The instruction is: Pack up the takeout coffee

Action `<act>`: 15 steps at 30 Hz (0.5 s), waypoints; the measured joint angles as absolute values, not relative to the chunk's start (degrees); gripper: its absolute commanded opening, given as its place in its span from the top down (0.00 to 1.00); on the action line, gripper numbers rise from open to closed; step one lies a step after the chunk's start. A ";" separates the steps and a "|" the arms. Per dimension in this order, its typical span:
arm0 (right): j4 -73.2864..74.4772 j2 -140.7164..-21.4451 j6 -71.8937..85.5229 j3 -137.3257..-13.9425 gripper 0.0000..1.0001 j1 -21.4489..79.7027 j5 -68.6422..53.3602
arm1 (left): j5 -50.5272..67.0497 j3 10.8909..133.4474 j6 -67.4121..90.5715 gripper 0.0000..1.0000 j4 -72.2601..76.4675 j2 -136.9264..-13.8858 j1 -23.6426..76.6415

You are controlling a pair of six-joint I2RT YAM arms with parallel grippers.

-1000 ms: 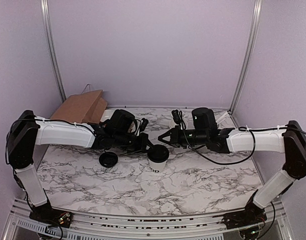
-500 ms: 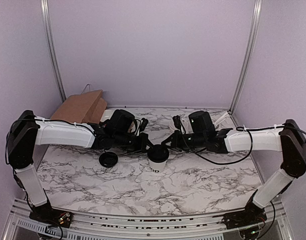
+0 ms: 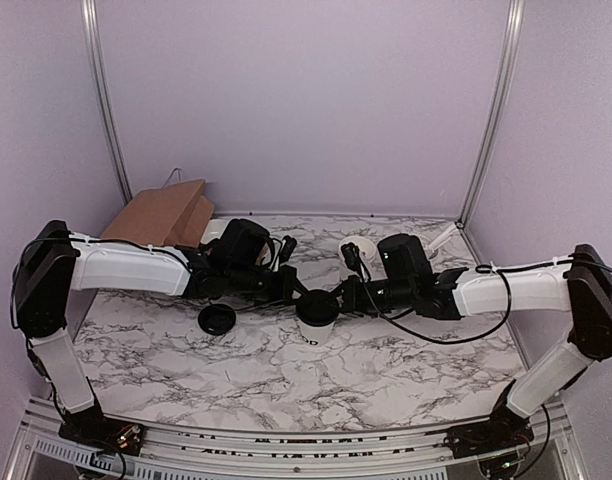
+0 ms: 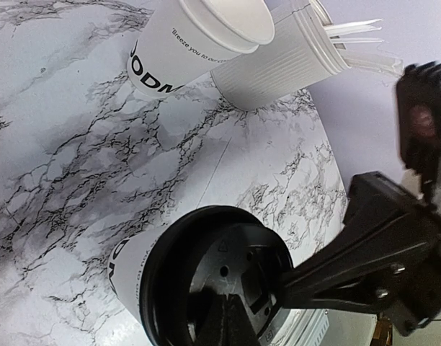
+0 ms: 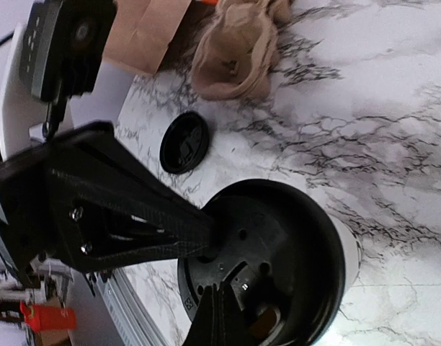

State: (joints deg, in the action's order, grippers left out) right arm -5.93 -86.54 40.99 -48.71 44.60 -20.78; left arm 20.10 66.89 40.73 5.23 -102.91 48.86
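The takeout coffee cup [image 3: 311, 335] stands upright mid-table, white with black lettering, and a black lid [image 3: 317, 303] sits on its rim. My left gripper [image 3: 303, 296] reaches in from the left, shut, its tips resting on the lid. From the right comes my right gripper [image 3: 333, 298], also shut, tips on the lid too. The left wrist view shows the lid [image 4: 206, 274] and the cup's side [image 4: 127, 263], with the shut left gripper [image 4: 231, 313] on top. In the right wrist view the right gripper [image 5: 222, 310] touches the lid [image 5: 278, 245] beside the left gripper [image 5: 210, 234].
A second black lid [image 3: 217, 319] lies flat on the table left of the cup. A brown paper bag [image 3: 166, 213] stands at the back left. Behind the cup are nested white cups [image 4: 199, 36] and a ribbed white tub [image 4: 278, 61] holding utensils. A tan moulded-pulp cup carrier lies near the bag.
My right gripper has moved toward the front and down until its shut tips reach the lid on the cup. The left arm and the cup have stayed put.
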 measured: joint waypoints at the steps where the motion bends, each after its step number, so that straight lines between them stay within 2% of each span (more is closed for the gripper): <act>1: -7.22 -87.72 41.32 -48.03 1.00 44.71 -21.39 | 20.10 66.89 40.73 1.00 5.39 -102.91 48.86; 7: -8.64 -88.60 41.65 -48.64 1.00 44.84 -21.37 | 19.62 66.89 40.71 1.00 5.56 -102.91 48.86; 15: -1.78 -87.94 40.10 -52.16 1.00 44.62 -18.39 | 19.44 66.89 40.56 1.00 5.50 -102.91 48.84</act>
